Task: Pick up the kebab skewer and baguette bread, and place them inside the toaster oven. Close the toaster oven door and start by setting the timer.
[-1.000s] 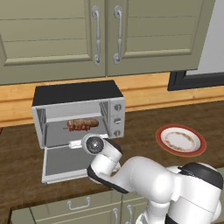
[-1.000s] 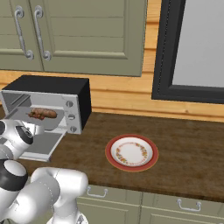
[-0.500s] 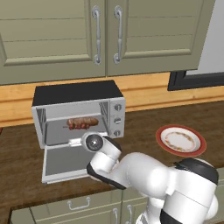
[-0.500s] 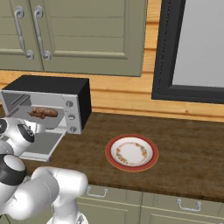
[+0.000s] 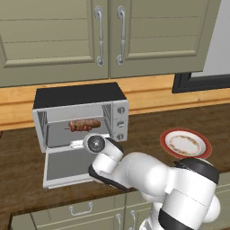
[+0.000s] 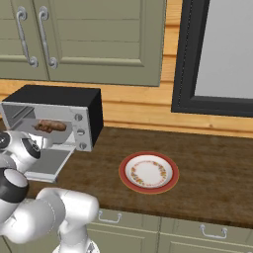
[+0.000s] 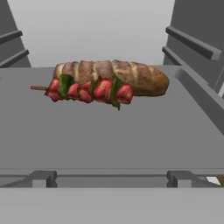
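Both foods are already in the oven [image 5: 81,96]. Looking along my hand, I see the skewer [image 7: 87,90] lying on the tray with the bread [image 7: 131,76] right behind it, the two touching or very nearly so, side by side across the middle of the tray. From the base cameras they show as one brown shape in the open cavity.

My gripper [image 5: 95,143] hangs in front of the opening, just above the door [image 5: 67,164], which lies dropped down flat toward me. My jaws stand wide apart and hold nothing.

So I judge the loading part done. What is left is the door and the timer. The door is not yet shut; I will need to get under or behind its front edge and swing it up against the frame. After that come the knobs [image 5: 120,123], three in a column on the panel to the right of the cavity. I cannot tell from here which one is the timer.

The plate [image 6: 148,172] on the counter [image 6: 212,168] off to my right carries no food.
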